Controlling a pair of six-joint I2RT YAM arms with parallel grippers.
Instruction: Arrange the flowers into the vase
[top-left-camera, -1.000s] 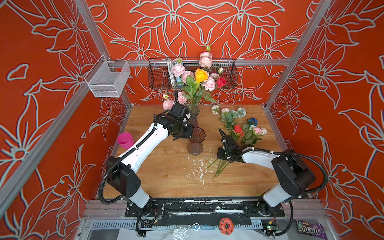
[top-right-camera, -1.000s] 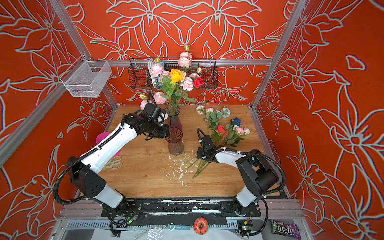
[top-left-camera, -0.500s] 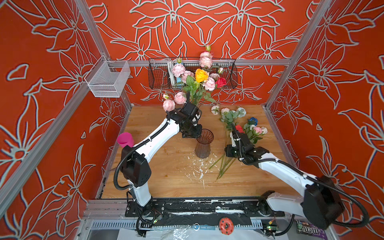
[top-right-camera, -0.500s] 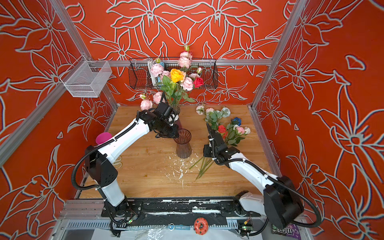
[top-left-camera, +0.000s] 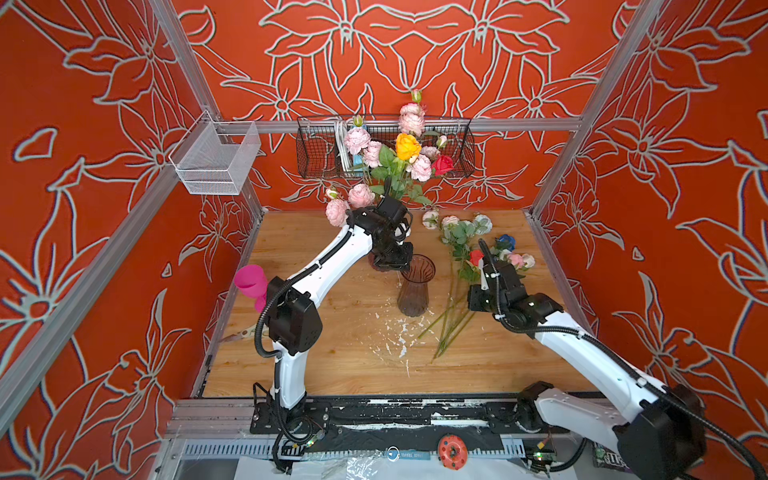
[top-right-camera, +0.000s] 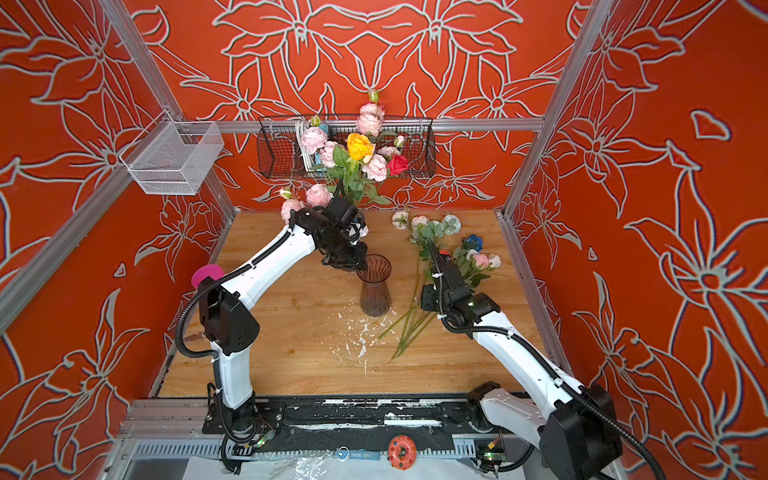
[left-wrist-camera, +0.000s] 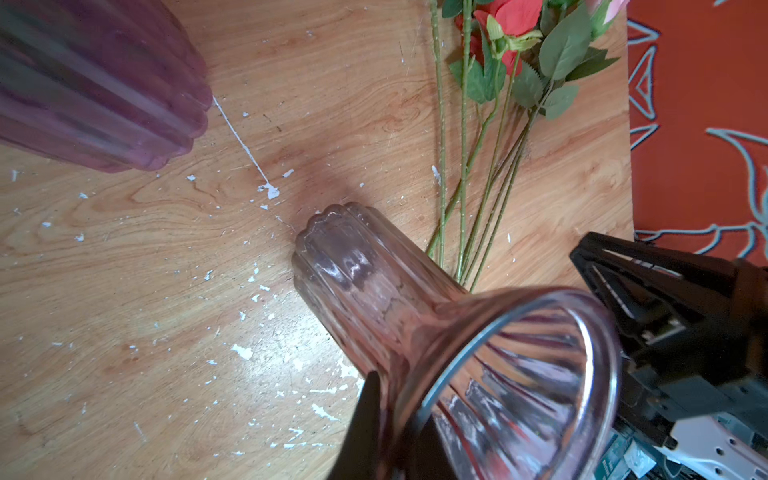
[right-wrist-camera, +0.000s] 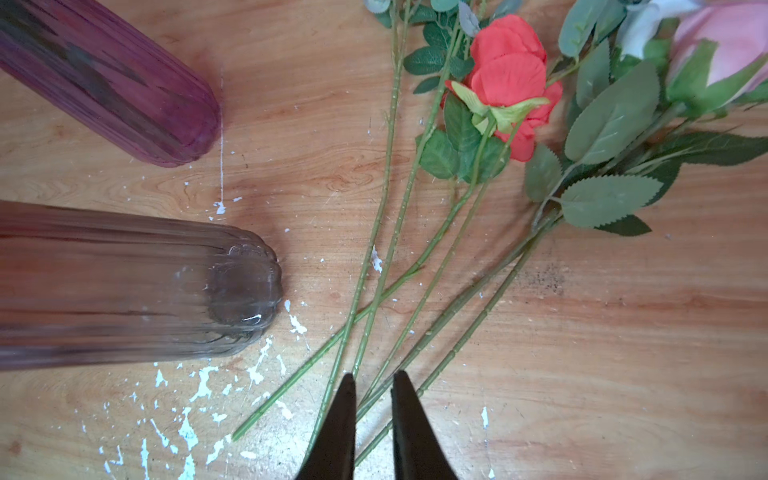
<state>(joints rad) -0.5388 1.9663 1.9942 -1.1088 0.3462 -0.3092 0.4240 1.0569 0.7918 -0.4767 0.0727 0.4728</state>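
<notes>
**Empty vase drawn toward the loose flowers**

The vase (top-left-camera: 415, 291) has slid nearer the loose flowers (top-left-camera: 461, 245) since a second ago, and the left fingers (left-wrist-camera: 365, 411) have gone with it. It stands upright and empty on the worktop (top-left-camera: 332, 353). Those fingers pinch its rim, one outside the glass and one inside.

The flowers lie flat just beyond the right fingers (right-wrist-camera: 347, 399). Their stems (right-wrist-camera: 415, 307) fan in toward the tips, with a red rose (right-wrist-camera: 511, 79) and pink blooms farther out. The right fingers hover over the stem ends, parted by a narrow gap, with no stem seen clamped.

Behind the left fingers a purple vase (left-wrist-camera: 104, 83) holds a bouquet (top-left-camera: 399, 162) of pink, yellow and red blooms. White flecks (top-left-camera: 395, 336) dot the worktop around the empty vase's foot.
</notes>
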